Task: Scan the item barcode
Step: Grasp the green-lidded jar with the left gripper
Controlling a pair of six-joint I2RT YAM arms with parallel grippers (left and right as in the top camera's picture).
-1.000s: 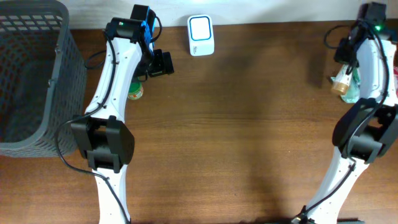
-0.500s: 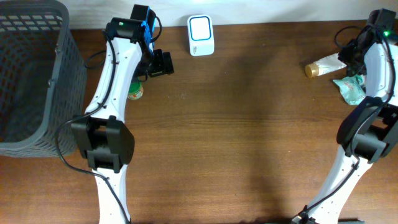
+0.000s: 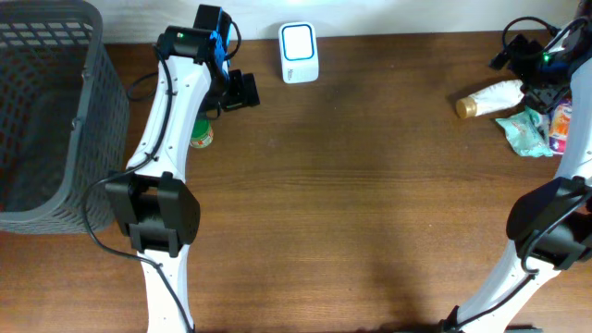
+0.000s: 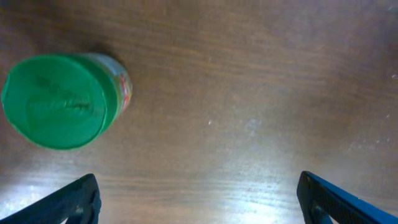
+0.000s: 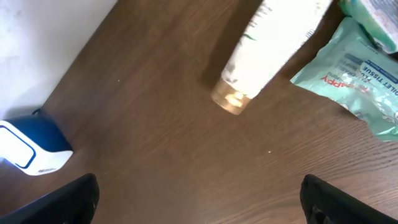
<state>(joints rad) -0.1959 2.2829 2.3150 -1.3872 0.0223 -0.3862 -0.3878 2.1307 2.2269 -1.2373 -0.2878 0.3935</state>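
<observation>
nearest in, the green-lid jar [image 4: 53, 102] stands on the counter [image 3: 370, 213], a bit off to one side of the left gripper [image 4: 199, 208], whose jaws are spread wide with nothing between them. over on the right the tissue pack [image 5: 354, 81] lies flat, and just beyond it is the actual news: the white tube [image 5: 273, 43] with the gold cap. a second ago the right gripper [image 5: 199, 202] had it clamped. now those jaws are wide apart and the tube lies on its side on the counter right beside the pack, cap pointing toward the middle. so it's been let go, well apart from the scanner [image 3: 299, 53] at the far edge. my guess is that one's finished and the jar's next, but i can't confirm any scan. the grey basket [image 3: 109, 111] on the left shows nothing inside, as far as i can see.
</observation>
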